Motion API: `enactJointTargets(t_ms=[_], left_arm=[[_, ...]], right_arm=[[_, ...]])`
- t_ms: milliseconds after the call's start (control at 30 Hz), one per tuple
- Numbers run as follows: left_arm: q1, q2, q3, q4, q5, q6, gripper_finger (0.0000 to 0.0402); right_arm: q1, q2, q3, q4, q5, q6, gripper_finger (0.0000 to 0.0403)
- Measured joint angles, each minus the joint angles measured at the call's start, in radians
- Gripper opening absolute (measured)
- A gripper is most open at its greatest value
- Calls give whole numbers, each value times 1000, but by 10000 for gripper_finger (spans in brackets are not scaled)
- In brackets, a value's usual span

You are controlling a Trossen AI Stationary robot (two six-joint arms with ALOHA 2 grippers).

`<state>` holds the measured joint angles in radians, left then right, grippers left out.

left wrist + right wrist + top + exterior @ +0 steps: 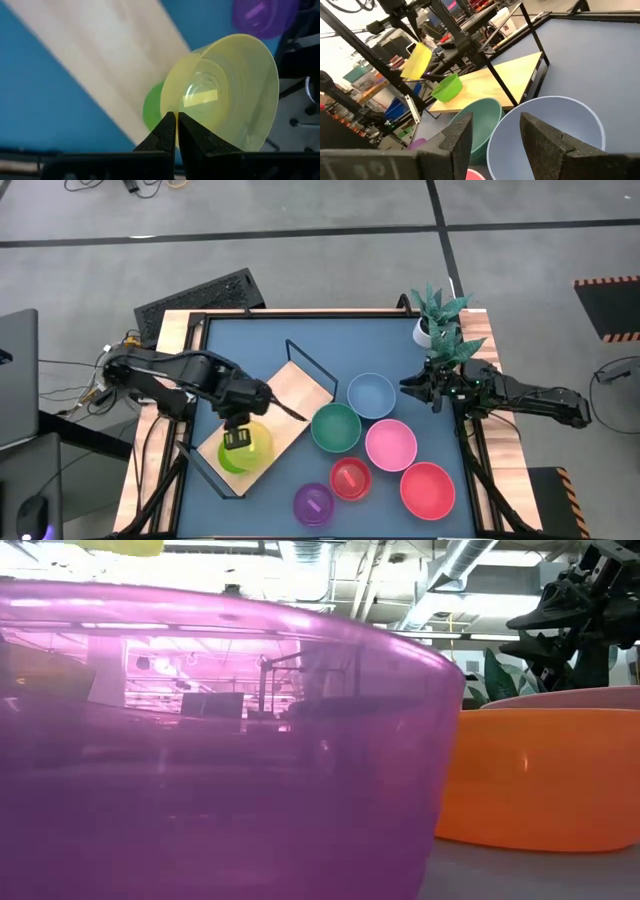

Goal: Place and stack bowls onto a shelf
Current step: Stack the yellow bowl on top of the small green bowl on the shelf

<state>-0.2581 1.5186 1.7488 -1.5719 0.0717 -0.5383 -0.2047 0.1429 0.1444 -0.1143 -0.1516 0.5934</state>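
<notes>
While my left gripper [176, 131] is pinched fully shut on the rim of the yellow bowl [225, 90], that bowl hangs tilted in the air over the near end of the shelf [290, 395], just above the lime green bowl [446, 88] that already sits on the board. My guess is the yellow one goes into the lime one next.

Handling call: thin translucent plastic, very light, stiff enough to hold its shape from one rim pinch (it does tip over sideways though, mouth facing off to the side in the left wrist view). Smooth wall, likely slippery, so the rim edge is the only sensible place to grab; a pinch on wall plus lip, as now, looks right. Not fragile; a short drop should do no harm, but it could bounce or roll off the board.

My right gripper [495, 132] waits at the right table edge with fingers spread wide, holding nothing, hovering just right of the blue bowl [371, 395].

Rest of the bowls are on the blue table, right of the shelf: dark green bowl [335, 427], pink bowl [391, 445], big red bowl [427, 490], small red bowl [350, 478], purple bowl [313, 504].
</notes>
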Motion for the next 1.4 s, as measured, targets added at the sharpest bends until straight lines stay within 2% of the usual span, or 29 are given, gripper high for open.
enactJointTargets(t_ms=[133,367,633,800,1033,1267,1400], left_arm=[[-10,-81,-139,23,18,-49,0],[-10,-203,-374,186,37,-97,0],[-10,-293,-565,286,67,-118,0],[-10,-318,-639,368,71,-118,0],[-10,-318,-710,400,90,-95,0],[-10,-318,-721,421,73,-76,1],[-10,-318,-721,421,73,-76,15]], right_arm=[[0,0,0,1,23,0,189],[0,0,0,1,30,0,189],[0,0,0,1,30,1,189],[0,0,0,1,31,1,189],[0,0,0,1,49,1,189],[0,0,0,1,49,1,189],[0,0,0,1,49,1,189]])
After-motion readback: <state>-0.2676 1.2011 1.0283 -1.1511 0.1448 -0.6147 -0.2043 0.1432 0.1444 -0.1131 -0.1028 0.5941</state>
